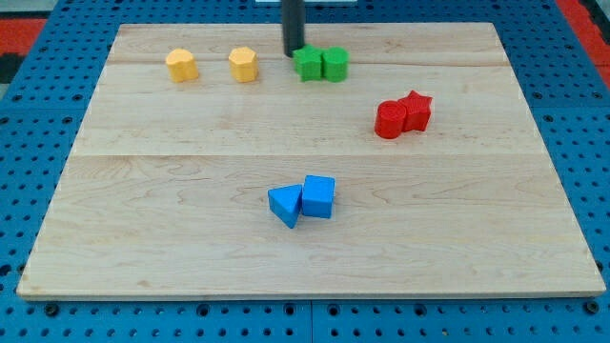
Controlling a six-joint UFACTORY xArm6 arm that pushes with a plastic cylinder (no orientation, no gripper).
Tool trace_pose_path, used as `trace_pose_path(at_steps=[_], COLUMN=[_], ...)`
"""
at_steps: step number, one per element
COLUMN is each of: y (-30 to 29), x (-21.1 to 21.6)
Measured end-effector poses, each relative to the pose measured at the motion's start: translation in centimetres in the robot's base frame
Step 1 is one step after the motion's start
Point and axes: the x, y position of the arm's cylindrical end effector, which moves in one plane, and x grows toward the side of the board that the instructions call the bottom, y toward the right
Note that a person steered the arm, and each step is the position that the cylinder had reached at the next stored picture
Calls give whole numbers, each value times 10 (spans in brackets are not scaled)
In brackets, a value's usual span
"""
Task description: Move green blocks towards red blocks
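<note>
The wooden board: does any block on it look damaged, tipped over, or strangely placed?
Nothing stands out. The wooden board holds four tidy pairs: two yellow blocks, two green blocks, two red blocks and two blue blocks. My tip is at the green pair's left edge.

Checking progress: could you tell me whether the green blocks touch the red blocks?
No, the green blocks sit apart from the red blocks, with bare board between.
</note>
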Motion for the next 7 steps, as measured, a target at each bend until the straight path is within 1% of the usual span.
trace_pose_path(at_steps=[1,2,3,4,5,6,7], y=[26,49,73,74,93,116,107], x=[20,53,59,37,38,59,55])
